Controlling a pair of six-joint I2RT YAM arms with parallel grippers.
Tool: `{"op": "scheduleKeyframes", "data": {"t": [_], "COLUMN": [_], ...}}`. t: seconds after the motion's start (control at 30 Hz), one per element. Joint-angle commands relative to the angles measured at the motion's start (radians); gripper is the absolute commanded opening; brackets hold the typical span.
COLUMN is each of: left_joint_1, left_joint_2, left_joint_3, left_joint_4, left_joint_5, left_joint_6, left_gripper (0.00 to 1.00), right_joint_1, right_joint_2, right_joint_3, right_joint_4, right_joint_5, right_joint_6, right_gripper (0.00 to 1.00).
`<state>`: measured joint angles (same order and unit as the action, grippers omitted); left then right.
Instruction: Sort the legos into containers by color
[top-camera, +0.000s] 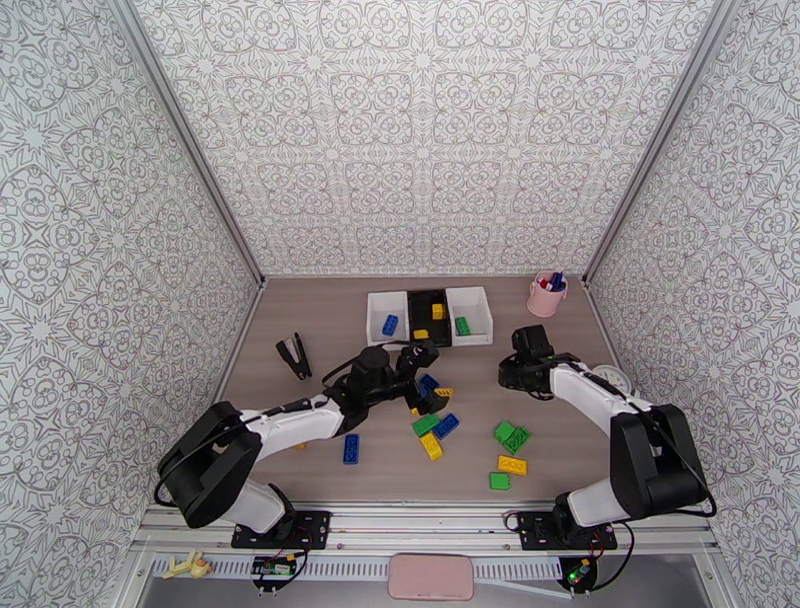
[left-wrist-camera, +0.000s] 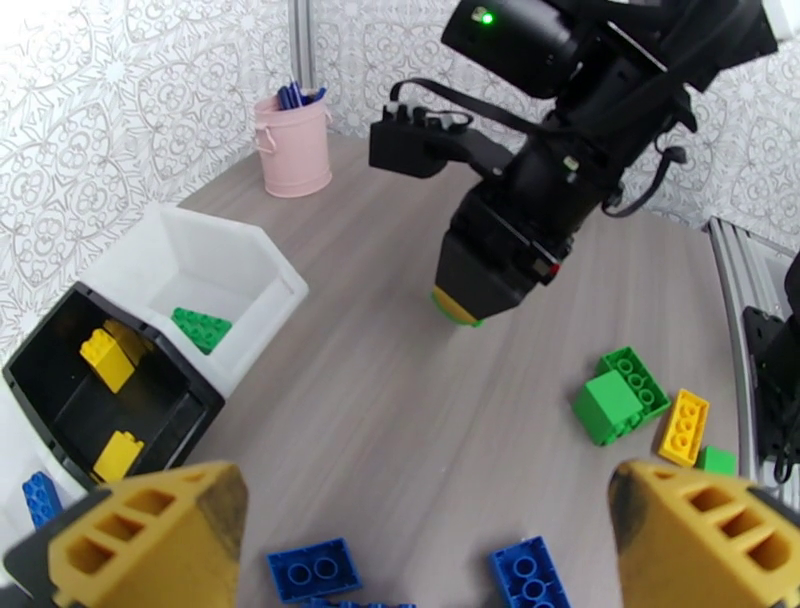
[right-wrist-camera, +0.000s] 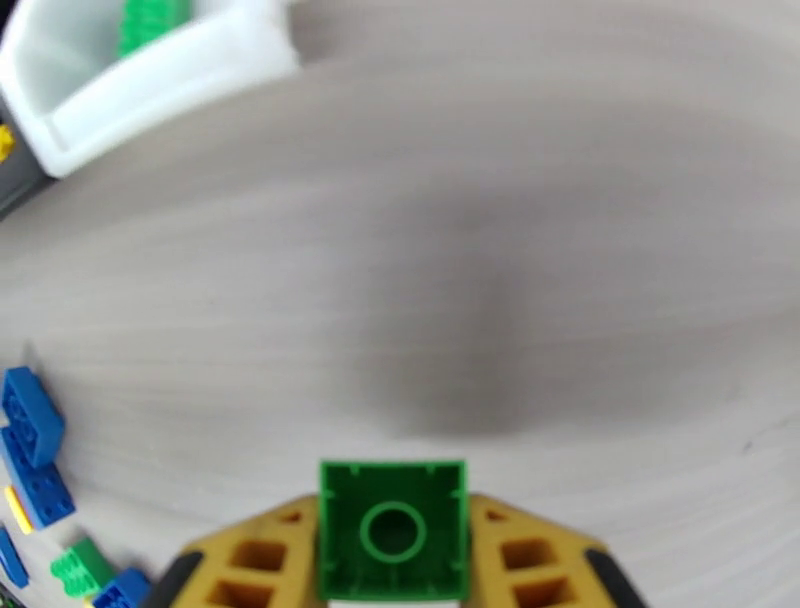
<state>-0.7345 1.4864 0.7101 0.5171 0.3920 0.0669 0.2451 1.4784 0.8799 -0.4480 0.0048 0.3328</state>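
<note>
My right gripper (right-wrist-camera: 393, 548) is shut on a small green lego (right-wrist-camera: 393, 525) and hovers over bare tabletop; in the left wrist view the right gripper (left-wrist-camera: 462, 300) hangs right of the bins. My left gripper (left-wrist-camera: 425, 545) is open, its yellow fingers (left-wrist-camera: 150, 540) wide apart above blue legos (left-wrist-camera: 314, 570). Three containers stand in a row at the back. The left white one (top-camera: 376, 316) holds a blue lego, the black one (top-camera: 430, 300) yellow ones, the right white one (top-camera: 480, 314) a green one (left-wrist-camera: 200, 328). Loose legos (top-camera: 431, 446) lie mid-table, more (top-camera: 512, 436) to the right.
A black stapler (top-camera: 292, 355) lies at the left. The pink pen cup (top-camera: 546, 294) stands at the back right corner. A white round object (top-camera: 612, 378) sits by the right wall. Patterned walls close in three sides; my left gripper is near the table's middle, the right one apart to the right.
</note>
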Motion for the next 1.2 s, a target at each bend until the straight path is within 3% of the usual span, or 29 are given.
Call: {"op": "scheduleKeyframes", "data": {"t": [0.0,0.17,0.43,0.93,1.07,1.17], "left_joint_1": [0.011,0.010,0.008,-0.005,-0.009,-0.007], "left_joint_2": [-0.054,-0.142,-0.274,-0.335,-0.331,-0.328], "left_joint_3": [-0.028,-0.084,-0.150,-0.171,-0.166,-0.166], "left_joint_4": [-0.035,-0.074,-0.153,-0.210,-0.215,-0.214], "left_joint_5": [-0.056,-0.121,-0.211,-0.285,-0.293,-0.307], "left_joint_6": [-0.024,-0.027,-0.027,-0.026,-0.024,-0.023], "left_gripper": [1.00,1.00,1.00,1.00,1.00,1.00], "right_joint_1": [0.047,0.101,0.102,0.050,0.048,0.048], "right_joint_2": [-0.017,0.061,0.271,0.657,0.644,0.592], "right_joint_3": [0.066,0.169,0.410,0.813,0.808,0.752], "right_joint_4": [0.081,0.150,0.177,0.133,0.144,0.191], "right_joint_5": [0.058,0.088,0.056,0.052,0.033,0.023], "right_joint_6": [-0.033,-0.072,-0.094,-0.121,-0.141,-0.166], "right_gripper": [0.26,0.26,0.29,0.29,0.37,0.52]}}
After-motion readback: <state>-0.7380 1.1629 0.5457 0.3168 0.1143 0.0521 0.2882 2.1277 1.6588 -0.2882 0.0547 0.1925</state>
